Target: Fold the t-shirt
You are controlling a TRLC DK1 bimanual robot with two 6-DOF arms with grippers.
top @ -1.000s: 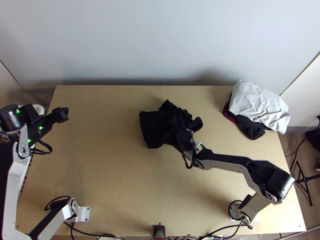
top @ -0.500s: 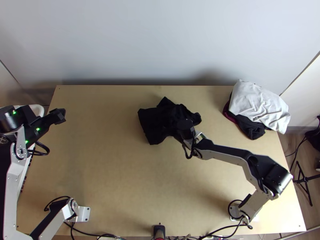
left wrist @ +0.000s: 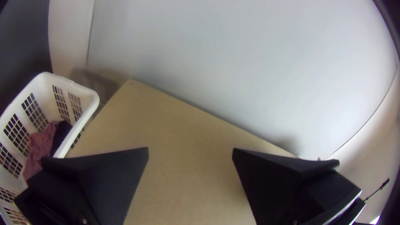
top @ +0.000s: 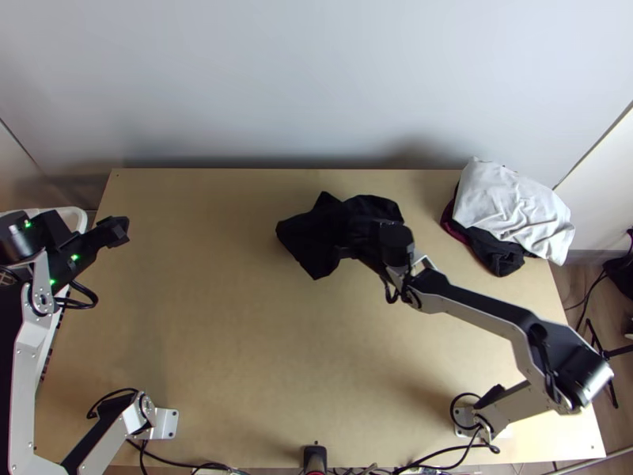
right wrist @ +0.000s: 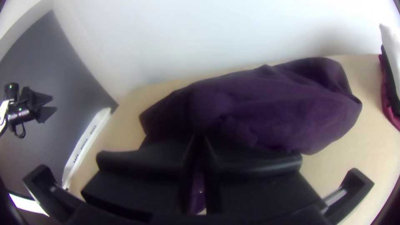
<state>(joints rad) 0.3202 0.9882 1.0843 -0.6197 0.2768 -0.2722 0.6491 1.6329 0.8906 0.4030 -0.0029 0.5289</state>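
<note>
The dark t-shirt (top: 316,233) lies bunched on the table beyond its middle, in the top view. Over its right part is my right gripper (top: 348,252). In the right wrist view, the cloth (right wrist: 275,104) looks dark purple, and my right gripper (right wrist: 200,139) is shut on a bunched part of it. Which part of the shirt is held cannot be told. My left gripper (top: 120,229) hangs near the table's left edge, well apart from the shirt. Its fingers stand wide open with nothing between them in the left wrist view, the gripper (left wrist: 190,152) being above bare wood.
A pile of folded or heaped cloths, white (top: 514,210) on top, lies at the table's right back. A white basket (left wrist: 89,102) with pink and dark cloth stands beside the table's left edge. Bare wood (top: 229,340) spans the table's near left and middle.
The right gripper has moved a little up the picture, then to the right. The shirt has shifted with it and its left part has changed shape. The left arm has barely moved.
</note>
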